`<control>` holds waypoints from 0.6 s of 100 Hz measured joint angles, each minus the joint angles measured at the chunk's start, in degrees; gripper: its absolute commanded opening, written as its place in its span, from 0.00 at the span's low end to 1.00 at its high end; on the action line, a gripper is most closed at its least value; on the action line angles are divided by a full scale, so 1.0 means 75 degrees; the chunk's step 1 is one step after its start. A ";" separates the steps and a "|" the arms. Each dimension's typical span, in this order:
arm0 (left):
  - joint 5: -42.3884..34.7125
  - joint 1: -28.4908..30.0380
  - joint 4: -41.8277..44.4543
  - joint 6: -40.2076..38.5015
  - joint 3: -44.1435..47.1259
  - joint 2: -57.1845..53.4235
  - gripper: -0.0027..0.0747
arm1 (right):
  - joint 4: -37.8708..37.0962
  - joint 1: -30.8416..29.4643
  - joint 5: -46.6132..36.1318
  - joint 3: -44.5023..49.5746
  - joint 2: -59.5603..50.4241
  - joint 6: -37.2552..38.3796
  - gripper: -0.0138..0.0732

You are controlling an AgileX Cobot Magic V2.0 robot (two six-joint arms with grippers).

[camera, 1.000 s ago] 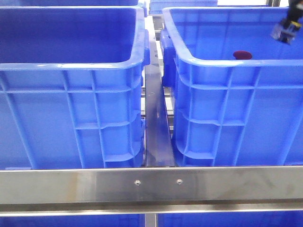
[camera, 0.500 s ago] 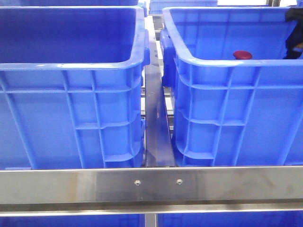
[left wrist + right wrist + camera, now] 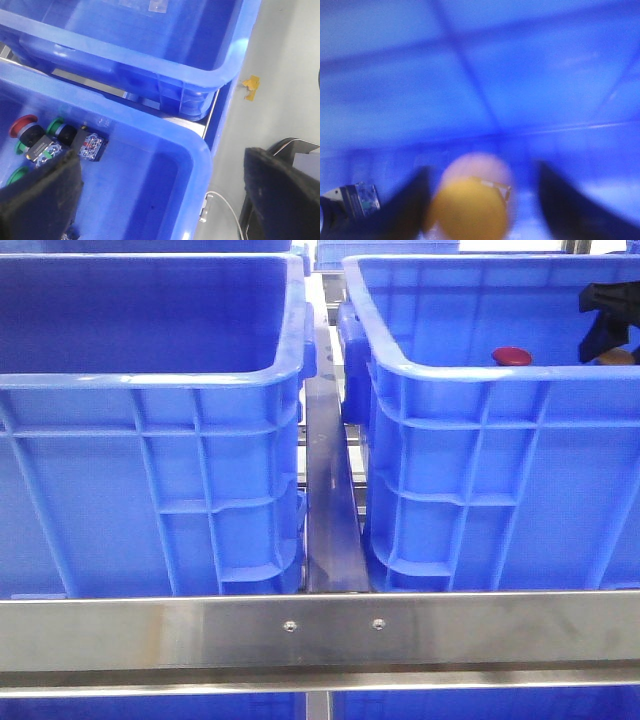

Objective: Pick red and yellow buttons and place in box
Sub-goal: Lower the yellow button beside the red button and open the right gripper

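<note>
Steel rails (image 3: 320, 632) run under two blue crates, the left crate (image 3: 150, 380) and the right crate (image 3: 480, 375) side by side with a narrow gap between them. I have the right pincer (image 3: 608, 328) down inside the right crate near its right wall, and the red button (image 3: 512, 356) sits in that same crate, showing just above the near rim. From the right wrist view the yellow button (image 3: 470, 207) is held between the two fingers (image 3: 410, 205), and the pincer is carrying it into the right crate (the view is badly blurred, so I cannot tell just where the fingers touch the cap). My worry is that the domed cap could squirt sideways if my grip is off-centre. Other switch parts (image 3: 357, 197) lie close by and could get knocked as I set it down. The left pincer (image 3: 160, 200) hangs spread and empty over a crate corner, above a red-capped switch (image 3: 22, 127) and green ones (image 3: 55, 125).
</note>
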 measured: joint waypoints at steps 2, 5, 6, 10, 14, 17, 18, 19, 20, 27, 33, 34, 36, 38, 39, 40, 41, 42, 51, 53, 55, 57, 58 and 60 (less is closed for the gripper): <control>0.0000 0.0000 0.0000 0.0000 0.0000 0.0000 0.84 | 0.0000 0.0000 0.0035 0.0000 0.0000 0.0000 0.83; 0.0000 0.0000 0.0000 0.0000 0.0000 0.0000 0.84 | 0.0000 0.0000 0.0074 0.0000 0.0000 0.0000 0.82; 0.0000 0.0000 0.0000 0.0000 0.0000 0.0000 0.84 | 0.0000 0.0000 0.0101 0.0000 0.0000 0.0000 0.81; 0.0000 0.0000 0.0000 0.0000 0.0000 0.0000 0.84 | 0.0000 0.0000 0.0166 0.0000 -0.0014 0.0000 0.80; 0.0000 0.0000 0.0000 0.0000 0.0000 0.0000 0.84 | 0.0000 0.0000 0.0258 0.0000 -0.0045 0.0000 0.78; 0.0000 0.0000 0.0000 -0.0014 0.0000 0.0000 0.83 | 0.0000 0.0000 0.0315 0.0000 -0.0085 0.0000 0.75; 0.0000 0.0000 0.0000 -0.0012 0.0000 0.0000 0.83 | 0.0000 0.0000 0.0333 0.0000 -0.0120 0.0000 0.75; 0.0000 0.0000 0.0014 -0.0017 0.0000 0.0000 0.83 | 0.0000 0.0000 0.0354 0.0000 -0.0135 0.0000 0.74; 0.0000 0.0000 0.0013 -0.0045 0.0000 0.0000 0.83 | 0.0000 0.0000 0.0373 0.0000 -0.0169 0.0000 0.73; 0.0000 0.0000 0.0092 -0.0311 0.0000 0.0000 0.77 | 0.0000 0.0000 0.0394 0.0077 -0.0394 0.0000 0.64; 0.0000 0.0000 0.0343 -0.0672 0.0000 -0.0016 0.69 | 0.0000 0.0000 0.0394 0.0213 -0.0664 0.0000 0.53; 0.0014 0.0000 0.0382 -0.0790 0.0000 -0.0016 0.67 | 0.0000 0.0000 0.0394 0.0260 -0.0739 0.0000 0.50; 0.0018 0.0000 0.0513 -0.0980 0.0000 -0.0016 0.63 | 0.0000 0.0000 0.0394 0.0339 -0.0818 0.0000 0.45; 0.0034 0.0000 0.0660 -0.1123 0.0000 -0.0030 0.59 | 0.0000 0.0000 0.0394 0.0428 -0.0944 0.0000 0.40; 0.0034 0.0000 0.0767 -0.1272 0.0000 -0.0030 0.58 | 0.0000 0.0000 0.0380 0.0459 -0.1031 0.0000 0.39; 0.0034 0.0000 0.0820 -0.1347 0.0000 -0.0041 0.56 | 0.0000 0.0000 0.0379 0.0490 -0.1077 0.0000 0.37; 0.0055 0.0000 0.0875 -0.1503 0.0000 -0.0041 0.53 | 0.0000 0.0000 0.0364 0.0557 -0.1169 0.0000 0.34; 0.0077 0.0000 0.0990 -0.1579 0.0000 -0.0049 0.51 | 0.0000 0.0000 0.0363 0.0592 -0.1214 0.0000 0.32; 0.0249 0.0000 0.1681 -0.2633 0.0000 -0.0099 0.25 | 0.0000 0.0000 0.0261 0.1096 -0.1861 0.0000 0.13; 0.0303 0.0000 0.1805 -0.2843 0.0000 -0.0120 0.16 | 0.0000 0.0000 0.0239 0.1222 -0.2017 0.0000 0.08; 0.0329 0.0000 0.1872 -0.3033 0.0014 -0.0133 0.12 | 0.0000 0.0015 0.0204 0.1347 -0.2174 0.0000 0.07; 0.0340 0.0000 0.1963 -0.3191 0.0015 -0.0167 0.05 | 0.0000 0.0032 0.0184 0.1471 -0.2277 0.0000 0.08; 0.0357 0.0000 0.2005 -0.3242 0.0043 -0.0165 0.03 | 0.0000 0.0032 0.0166 0.1513 -0.2386 0.0000 0.09; 0.0358 0.0000 0.2047 -0.3372 0.0050 -0.0208 0.01 | 0.0000 0.0047 0.0152 0.1635 -0.2549 0.0000 0.09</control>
